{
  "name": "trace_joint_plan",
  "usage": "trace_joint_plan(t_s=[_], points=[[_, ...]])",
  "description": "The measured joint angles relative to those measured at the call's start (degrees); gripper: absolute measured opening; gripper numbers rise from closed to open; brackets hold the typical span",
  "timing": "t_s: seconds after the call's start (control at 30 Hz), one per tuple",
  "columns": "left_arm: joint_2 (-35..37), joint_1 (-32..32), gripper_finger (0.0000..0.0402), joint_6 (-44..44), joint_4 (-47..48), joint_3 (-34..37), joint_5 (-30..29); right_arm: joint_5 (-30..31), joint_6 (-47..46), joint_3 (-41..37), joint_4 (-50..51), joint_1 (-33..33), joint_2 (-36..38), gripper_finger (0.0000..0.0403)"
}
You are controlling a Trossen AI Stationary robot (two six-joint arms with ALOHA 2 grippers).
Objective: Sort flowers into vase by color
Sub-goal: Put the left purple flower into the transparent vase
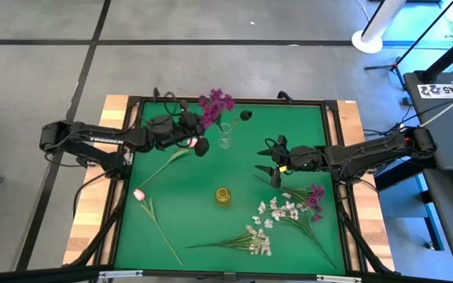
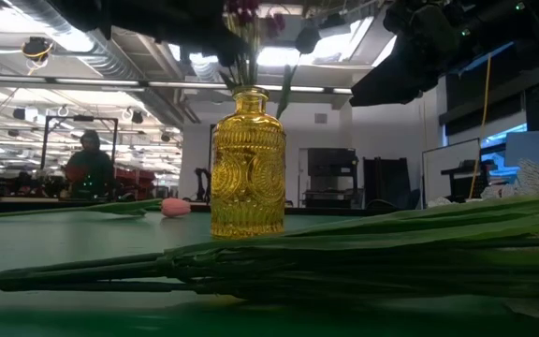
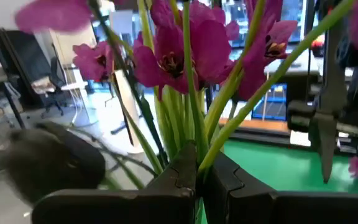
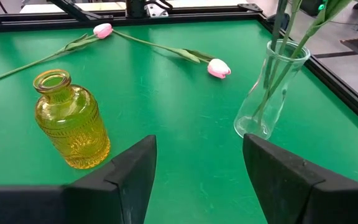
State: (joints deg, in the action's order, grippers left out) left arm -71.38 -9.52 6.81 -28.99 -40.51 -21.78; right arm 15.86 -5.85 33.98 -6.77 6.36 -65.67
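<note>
1. Starting at the left edge of the green counter [image 1: 179, 196], we log the left arm reaching in over the far-left part, its left claw [image 1: 193, 135] closed tight on a green stem among the magenta flowers [image 1: 215, 102]; the left wrist view shows the two fingers [image 3: 182, 180] pressed together with the stem pinched between them.
2. We record two pink tulips [image 1: 139, 193] lying flat on the counter: one near the left rim with its stem running toward the near edge, the other with its bud just below the left claw.
3. We note a clear glass vase [image 1: 225, 141] standing upright near the far edge, just right of the left claw, with green stems inside it and the magenta flowers above its mouth.
4. We list a yellow glass bottle [image 1: 222, 196] standing upright near the counter's middle, apart from the clear vase, nothing visible in its neck.
5. We enter white blossom sprays [image 1: 278, 211] lying on the near-right part of the counter, one's green stems pointing left, the other's toward the near-right corner.
6. We enter a magenta cluster [image 1: 315, 194] lying beside the white sprays.
7. We close with the right claw [image 1: 274, 167], hovering right of centre, fingers [image 4: 132, 168] spread apart and holding nothing.
</note>
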Motion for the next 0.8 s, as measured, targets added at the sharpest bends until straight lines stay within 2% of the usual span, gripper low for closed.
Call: trace_joint_plan(t_s=[0.3,0.47,0.67,0.8], points=[[-6.31,-0.36,0.0027,-0.24,-4.93,0.00,0.02,0.00,-0.02,0.00,0.00,0.01,0.00,0.0238],[-6.38,-1.08,0.0051,0.01,-5.09,0.00,-0.05,0.00,-0.02,0.00,0.13,0.00,0.00,0.0238],[-6.36,-0.76,0.0099,1.18,-3.64,0.00,-0.15,-0.02,0.02,0.00,0.34,0.01,0.00,0.0238],[-3.67,0.48,0.0129,2.50,0.90,0.00,-4.02,-0.01,0.07,0.00,1.62,0.01,0.16,0.0238]])
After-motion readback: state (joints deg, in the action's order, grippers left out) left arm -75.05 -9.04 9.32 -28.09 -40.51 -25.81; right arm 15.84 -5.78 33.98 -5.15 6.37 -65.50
